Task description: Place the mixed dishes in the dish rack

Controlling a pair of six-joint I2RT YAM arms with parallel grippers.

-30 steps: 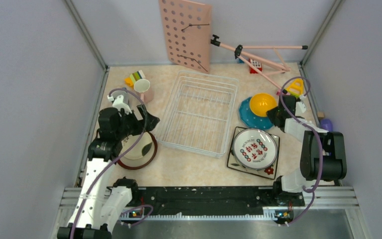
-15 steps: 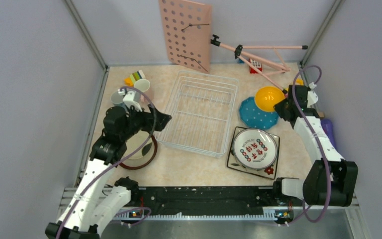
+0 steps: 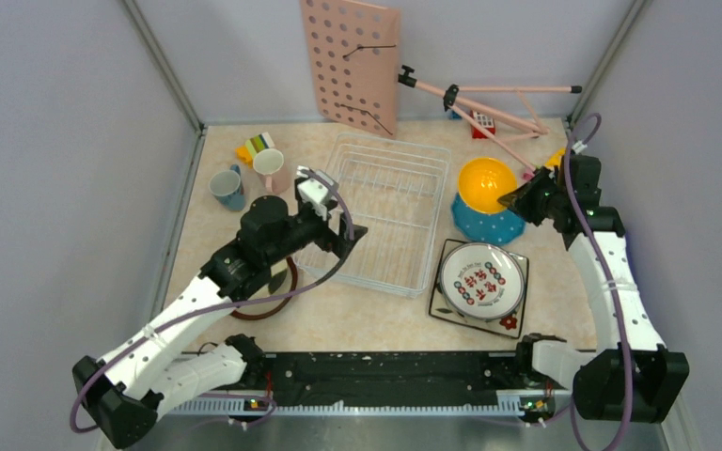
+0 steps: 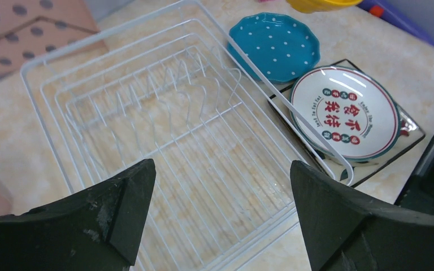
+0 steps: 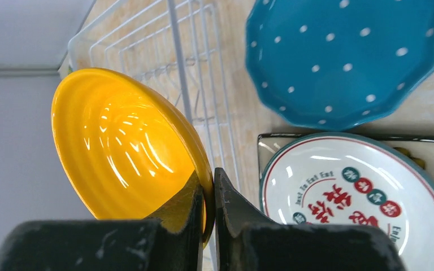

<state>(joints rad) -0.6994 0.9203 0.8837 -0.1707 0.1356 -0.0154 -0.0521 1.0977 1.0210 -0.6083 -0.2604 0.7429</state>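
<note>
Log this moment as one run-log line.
right gripper: shut on yellow bowl rim, bowl tilted | left gripper: open, empty, over dish rack | dish rack: no dishes loaded

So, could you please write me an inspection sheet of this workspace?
Surface: table beige, no spills seen.
Job's things: rack empty; bowl tilted, held by its rim; dotted plate bare; patterned plate on square plate; brown-rimmed plate partly under left arm; teal mug and pink mug far left.
Clutter: blocks, pegboard, tripod at the back.
Grippers: left gripper open over rack; right gripper shut on bowl.
Cables: purple cables loop along both arms, no snag seen.
Surroundings: grey walls, nothing else seen.
</note>
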